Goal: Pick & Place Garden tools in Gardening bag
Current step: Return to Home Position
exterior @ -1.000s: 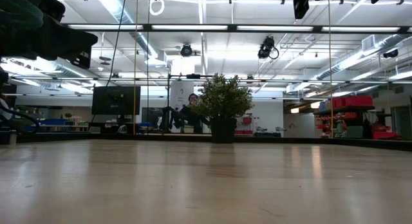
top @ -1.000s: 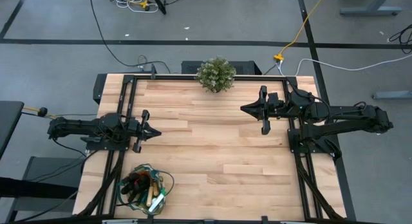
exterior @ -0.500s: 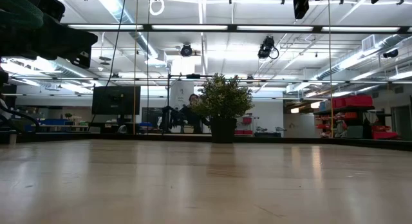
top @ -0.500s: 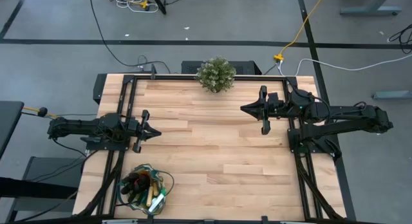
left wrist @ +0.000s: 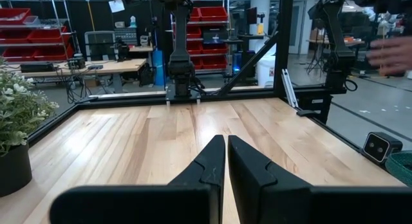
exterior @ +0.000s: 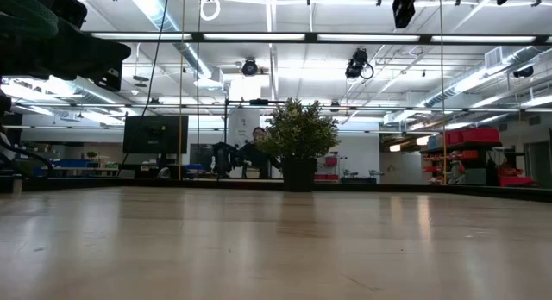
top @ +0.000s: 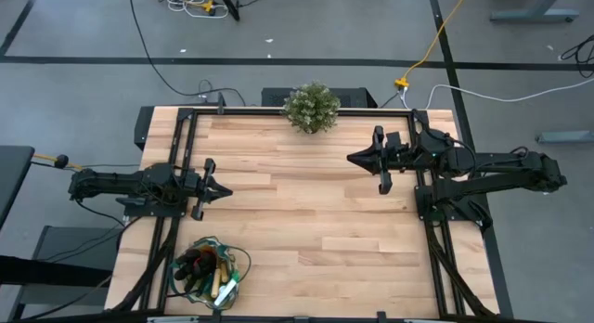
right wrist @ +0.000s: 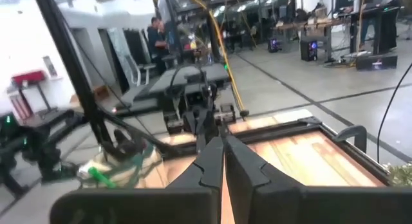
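Observation:
The gardening bag (top: 212,270), tan with green trim, stands on the table near its near-left corner. Garden tools stick out of its open top: pale wooden handles (top: 215,284), a green-and-white piece and dark items. The right wrist view shows the bag (right wrist: 119,166) blurred. My left gripper (top: 225,187) hangs shut and level over the table's left side, beyond the bag, with nothing in it (left wrist: 226,153). My right gripper (top: 353,157) is shut and held high over the table's right side, pointing toward the left edge, also holding nothing (right wrist: 223,153).
A bushy potted plant (top: 311,107) stands at the middle of the far edge and also shows in the low view (exterior: 298,145). A black frame (top: 190,128) runs along the table's edges. The wide wooden middle of the table (top: 306,212) lies bare between the arms.
My right gripper has rolled a little about the line it points along, without leaving its place. The bag and its tools have stayed where they were.

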`<action>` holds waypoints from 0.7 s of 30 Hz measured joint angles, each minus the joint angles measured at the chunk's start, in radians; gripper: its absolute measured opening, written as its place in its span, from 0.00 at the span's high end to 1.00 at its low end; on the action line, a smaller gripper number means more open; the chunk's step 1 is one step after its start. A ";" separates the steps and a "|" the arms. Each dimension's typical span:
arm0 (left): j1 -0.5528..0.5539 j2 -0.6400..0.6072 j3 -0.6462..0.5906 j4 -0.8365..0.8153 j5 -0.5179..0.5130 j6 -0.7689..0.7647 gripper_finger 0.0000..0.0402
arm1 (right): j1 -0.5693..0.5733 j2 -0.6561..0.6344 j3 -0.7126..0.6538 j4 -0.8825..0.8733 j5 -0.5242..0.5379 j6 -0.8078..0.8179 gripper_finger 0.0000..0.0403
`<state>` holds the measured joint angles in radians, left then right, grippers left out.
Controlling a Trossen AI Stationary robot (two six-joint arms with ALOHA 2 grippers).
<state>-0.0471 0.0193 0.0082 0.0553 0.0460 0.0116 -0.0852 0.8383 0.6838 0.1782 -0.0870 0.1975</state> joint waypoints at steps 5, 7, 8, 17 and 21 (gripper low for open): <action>0.000 0.000 0.000 0.000 0.000 0.000 0.94 | 0.000 0.001 0.000 -0.061 -0.031 -0.027 0.95; 0.000 0.000 0.000 0.000 0.000 0.000 0.94 | 0.000 0.003 0.000 -0.065 -0.036 -0.007 0.95; 0.000 0.000 0.000 0.000 0.000 0.000 0.94 | 0.000 0.003 0.000 -0.055 -0.036 0.017 0.95; 0.000 0.000 0.000 0.000 0.000 0.000 0.94 | 0.012 -0.100 -0.110 0.110 -0.155 -0.108 0.95; 0.000 0.000 0.000 -0.001 0.000 0.000 0.94 | 0.023 -0.182 -0.253 0.263 -0.166 -0.114 0.95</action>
<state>-0.0471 0.0196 0.0082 0.0547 0.0456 0.0120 -0.0623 0.6563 0.4308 0.4410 -0.2531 0.0832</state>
